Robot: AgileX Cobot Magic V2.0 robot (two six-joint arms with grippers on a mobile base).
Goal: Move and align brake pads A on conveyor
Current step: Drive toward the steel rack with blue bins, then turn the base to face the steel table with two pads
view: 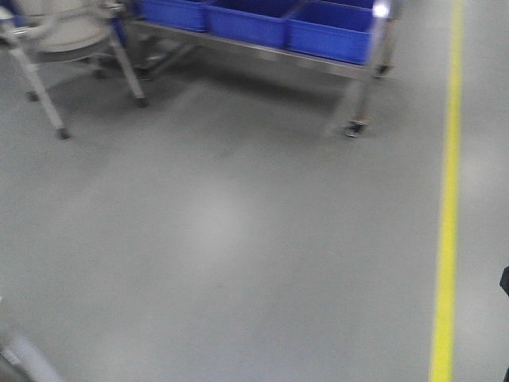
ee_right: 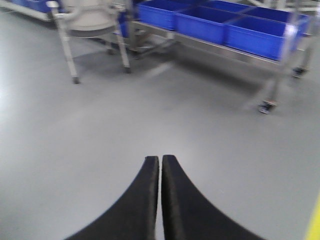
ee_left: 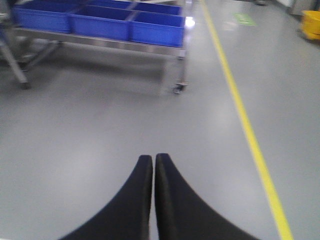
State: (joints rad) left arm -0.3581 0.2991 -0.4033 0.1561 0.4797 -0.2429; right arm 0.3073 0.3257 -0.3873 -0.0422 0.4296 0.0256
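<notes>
Black and curved, the left end effector (ee_left: 153,158) is hanging over the grey floor (ee_left: 90,140) with its fingers pressed together, pinching nothing. The right end effector (ee_right: 160,160) is doing likewise, tips meeting and empty. No view is showing the brake pads or the conveyor. Blue bins (view: 246,24) are sitting on a steel trolley (view: 359,99) ahead. Only the left wrist view is showing a green floor mark (ee_left: 245,19) and a yellow container (ee_left: 312,24); the right wrist view is showing a grey chair (ee_right: 90,20) most fully.
</notes>
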